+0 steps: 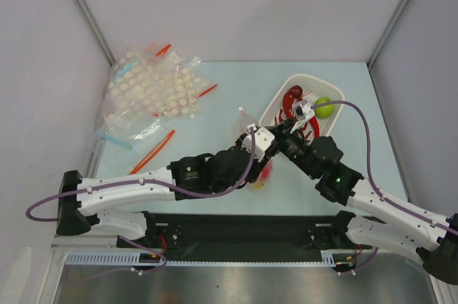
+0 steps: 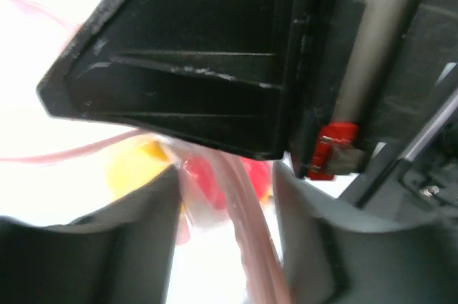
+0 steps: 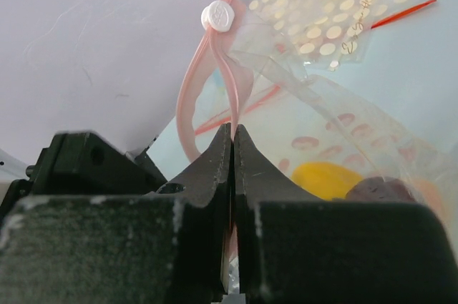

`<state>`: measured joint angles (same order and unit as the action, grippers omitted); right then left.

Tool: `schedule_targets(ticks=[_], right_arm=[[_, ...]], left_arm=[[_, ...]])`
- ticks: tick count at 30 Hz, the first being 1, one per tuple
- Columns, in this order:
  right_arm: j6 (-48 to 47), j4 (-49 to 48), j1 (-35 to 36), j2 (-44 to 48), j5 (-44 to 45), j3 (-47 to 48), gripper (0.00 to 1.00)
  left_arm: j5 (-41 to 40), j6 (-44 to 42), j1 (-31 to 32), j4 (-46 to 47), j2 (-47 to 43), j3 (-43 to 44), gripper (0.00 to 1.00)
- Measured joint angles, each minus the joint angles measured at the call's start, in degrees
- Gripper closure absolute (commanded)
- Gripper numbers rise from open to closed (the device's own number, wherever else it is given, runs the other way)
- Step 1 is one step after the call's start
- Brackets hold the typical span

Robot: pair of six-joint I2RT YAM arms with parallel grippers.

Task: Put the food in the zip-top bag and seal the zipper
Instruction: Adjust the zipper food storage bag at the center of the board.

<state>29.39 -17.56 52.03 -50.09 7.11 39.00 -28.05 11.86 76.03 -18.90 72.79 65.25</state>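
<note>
One basket [image 1: 272, 107], one lobster [image 1: 292, 96], one green apple [image 1: 325, 107] (dotted bags [image 1: 154, 89] overlap, uncountable).

Pale grey walls [image 1: 236, 3] w/ alu corner posts [image 1: 84, 11] round light-blue tabletop [image 1: 236, 82], even lighting.

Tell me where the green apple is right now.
In the top view, the green apple sits in the white basket at the right rear of the table, beside the red lobster.
</note>
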Motion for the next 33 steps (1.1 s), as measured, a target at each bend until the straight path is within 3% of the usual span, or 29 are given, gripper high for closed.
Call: schedule_targets(ticks=[1,2,4,5,8,14,21,22,25,27,33], right_arm=[[0.0,0.1,0.0,0.0,0.1,0.0,0.98],[0.1,0.1,0.0,0.0,0.3,0.0,0.94],[0.2,0.2,0.0,0.0,1.2,0.0,0.87],[0.1,0.3,0.0,0.0,1.7,0.0,0.76],[-0.3,0.3,0.0,0.5,3.8,0.0,0.57],[-3.6,0.4,0.0,4.7,9.4,0.0,0.54],[-9.1,0.5,-3.0,9.2,13.5,-0.1,0.44],[-10.1,0.8,-4.3,9.3,13.1,-0.1,0.4],[-12.6,2.3,-8.6,9.7,8.4,-0.4,0.23],[-14.1,1.9,-12.7,11.1,0.2,-2.1,0.07],[-12.3,-6.5,-23.8,14.4,-26.0,-10.3,0.12]], left_arm=[[-0.9,-0.2,0.0,-0.5,0.2,0.3,0.62],[-1.7,-0.3,0.0,-0.9,0.4,0.5,0.78],[-3.1,-0.3,0.0,-1.6,0.4,0.8,0.98],[-3.3,-0.1,0.0,-1.8,0.4,0.9,1.0],[-3.5,-0.3,0.0,-1.9,0.4,0.9,1.0],[-2.1,-0.4,-0.2,-0.9,-3.6,-1.2,1.0],[11.1,-0.5,-4.5,2.1,-12.6,-6.0,1.0],[12.3,-0.5,-4.7,2.4,-13.2,-6.2,1.0],[16.2,-0.5,-4.8,3.6,-14.8,-6.6,1.0],[18.7,-0.5,-4.8,3.9,-15.2,-6.8,1.0],[23.6,-0.3,-4.9,4.1,-18.4,-11.6,1.0]])
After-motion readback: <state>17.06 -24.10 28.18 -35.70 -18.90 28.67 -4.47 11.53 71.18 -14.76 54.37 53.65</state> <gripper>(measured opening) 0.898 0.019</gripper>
